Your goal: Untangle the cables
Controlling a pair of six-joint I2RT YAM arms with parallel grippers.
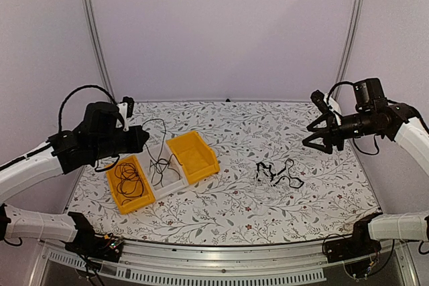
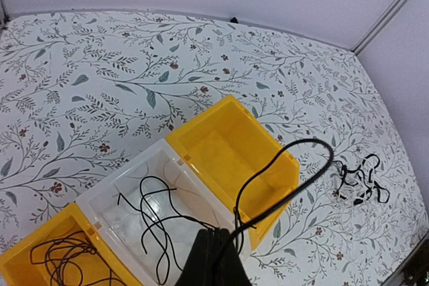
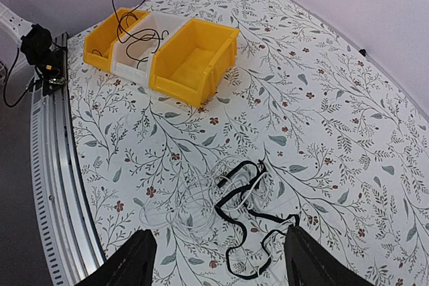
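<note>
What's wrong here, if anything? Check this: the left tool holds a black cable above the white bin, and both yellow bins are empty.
Not both. The yellow bin by the left arm holds a coiled cable; only the other yellow bin is empty, as the top view shows. The left tool does hold a black cable above the white bin.

Top: high, rear; wrists share yellow bin (image 2: pixel 221 149).

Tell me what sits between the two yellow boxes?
A white bin, with a black cable dangling into it; the left wrist view shows it best.
</note>
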